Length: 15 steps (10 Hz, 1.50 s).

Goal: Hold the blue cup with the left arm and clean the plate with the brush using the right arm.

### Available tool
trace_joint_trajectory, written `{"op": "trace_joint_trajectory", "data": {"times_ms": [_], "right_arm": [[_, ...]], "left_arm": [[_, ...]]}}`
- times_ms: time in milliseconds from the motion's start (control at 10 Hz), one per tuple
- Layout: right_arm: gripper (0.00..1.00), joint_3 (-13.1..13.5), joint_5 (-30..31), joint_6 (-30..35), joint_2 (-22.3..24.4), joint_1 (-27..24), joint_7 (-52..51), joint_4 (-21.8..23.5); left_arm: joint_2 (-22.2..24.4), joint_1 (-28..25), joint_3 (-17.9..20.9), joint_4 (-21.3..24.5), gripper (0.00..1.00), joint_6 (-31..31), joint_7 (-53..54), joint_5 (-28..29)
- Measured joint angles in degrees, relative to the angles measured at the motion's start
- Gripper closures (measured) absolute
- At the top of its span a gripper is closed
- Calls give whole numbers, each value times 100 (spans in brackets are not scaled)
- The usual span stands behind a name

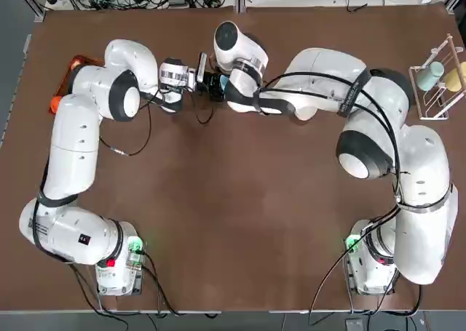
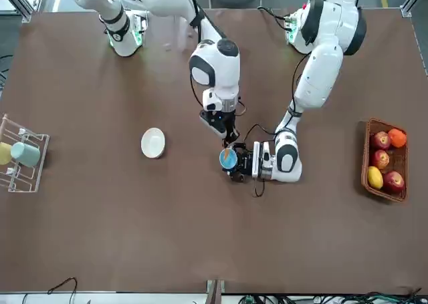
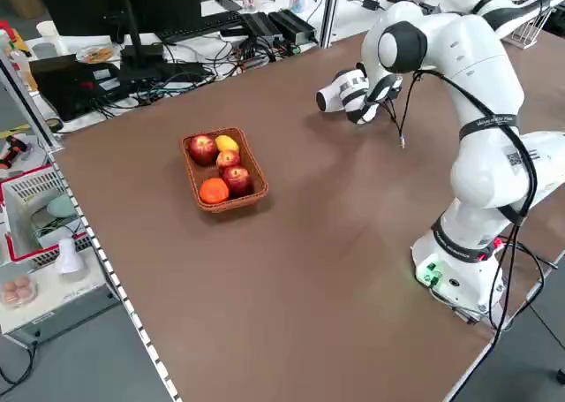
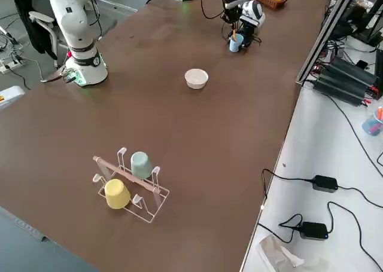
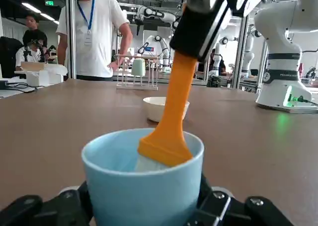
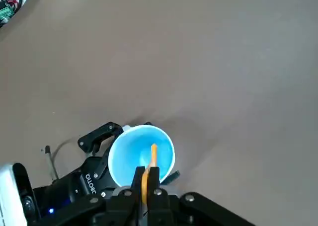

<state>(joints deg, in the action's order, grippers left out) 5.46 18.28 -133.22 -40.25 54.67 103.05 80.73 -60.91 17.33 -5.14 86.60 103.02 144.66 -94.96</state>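
The blue cup [image 2: 228,158] stands upright near the table's middle, and my left gripper [image 2: 238,162] lies low beside it, shut on the cup's wall. In the left wrist view the cup [image 5: 144,181] fills the space between the black fingers [image 5: 30,208]. My right gripper [image 2: 227,139] hangs straight above the cup, shut on the orange brush [image 5: 171,107]. The brush's head dips inside the cup's rim, as the right wrist view shows it [image 6: 152,154]. The cream-white plate [image 2: 153,143] sits apart on the table, on the right arm's side, with nothing touching it.
A wire rack [image 2: 20,158] with a grey-teal cup and a yellow cup stands at the table's edge on the right arm's side. A basket of fruit [image 2: 384,160] sits at the left arm's side. People [image 5: 94,27] stand beyond the table.
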Motion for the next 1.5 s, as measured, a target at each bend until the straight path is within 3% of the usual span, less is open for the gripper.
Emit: {"op": "trace_joint_trajectory", "data": {"times_ms": [500,1100,1500], "right_arm": [[94,1,19,-62,-163,39,66,-116],[94,64,62,-69,-552,73,245,-671],[94,104,106,-67,-573,-137,246,-688]], "left_arm": [[7,0,0,12,26,8,0,-14],[59,0,6,64,26,56,0,-15],[71,0,6,72,26,69,0,-16]]}}
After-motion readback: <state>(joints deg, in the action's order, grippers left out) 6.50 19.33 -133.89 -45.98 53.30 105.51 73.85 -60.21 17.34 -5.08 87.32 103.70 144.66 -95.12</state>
